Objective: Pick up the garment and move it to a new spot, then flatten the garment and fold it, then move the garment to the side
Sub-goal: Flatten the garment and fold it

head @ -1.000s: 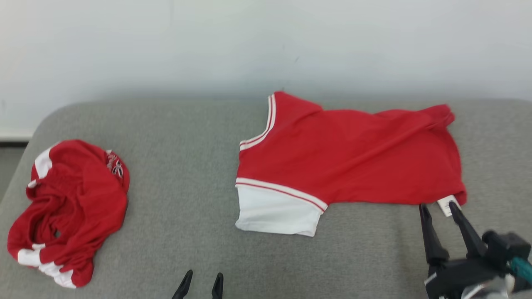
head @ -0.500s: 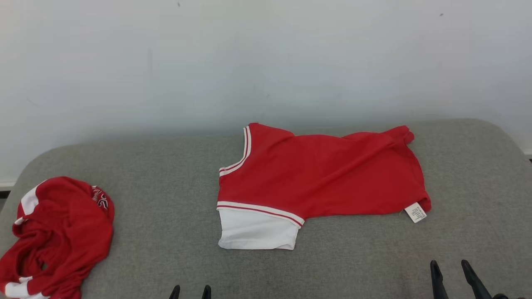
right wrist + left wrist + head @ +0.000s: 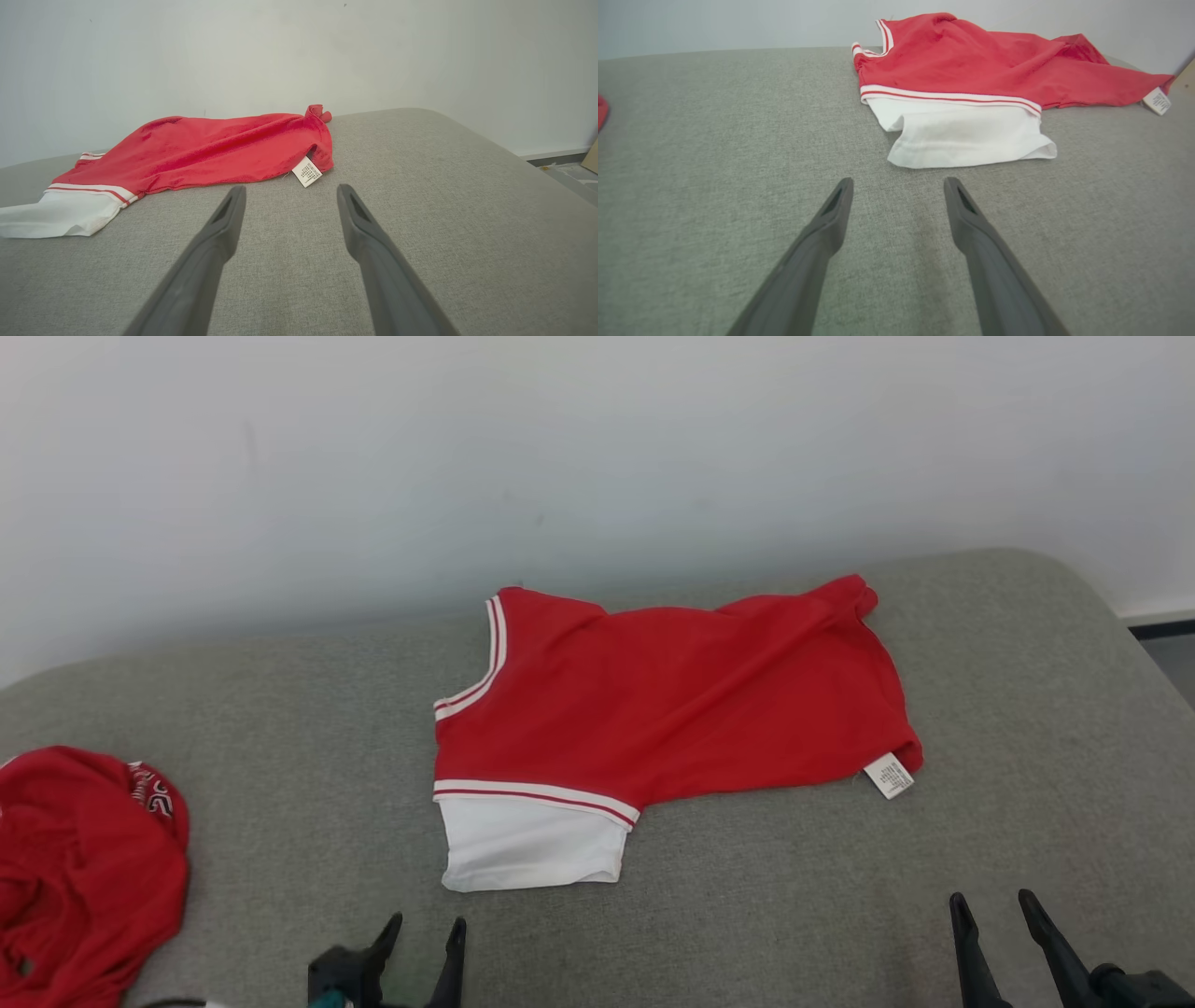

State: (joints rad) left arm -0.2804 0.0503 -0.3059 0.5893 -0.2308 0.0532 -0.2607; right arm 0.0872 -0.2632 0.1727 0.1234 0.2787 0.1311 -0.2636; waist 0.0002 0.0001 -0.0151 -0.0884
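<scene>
The garment [image 3: 672,700] is a red shirt with white striped trim and a white sleeve, lying spread on the grey padded surface [image 3: 280,709]. It also shows ahead of my fingers as the garment [image 3: 971,70] and the garment [image 3: 210,144]. A white label [image 3: 889,776] sticks out at its near right corner. My left gripper [image 3: 426,922] is open just short of the white sleeve, fingers apart over bare fabric [image 3: 899,182]. My right gripper [image 3: 990,899] is open and empty, a short way in front of the label [image 3: 289,187].
A second red garment [image 3: 75,868] lies crumpled at the far left of the surface. A pale wall [image 3: 597,448] rises right behind the surface. The surface's rounded right edge drops to the floor [image 3: 1167,644].
The head camera has shifted, sliding the scene left. My right gripper has drawn back from the label corner toward the front edge, still open. The garment lies as before.
</scene>
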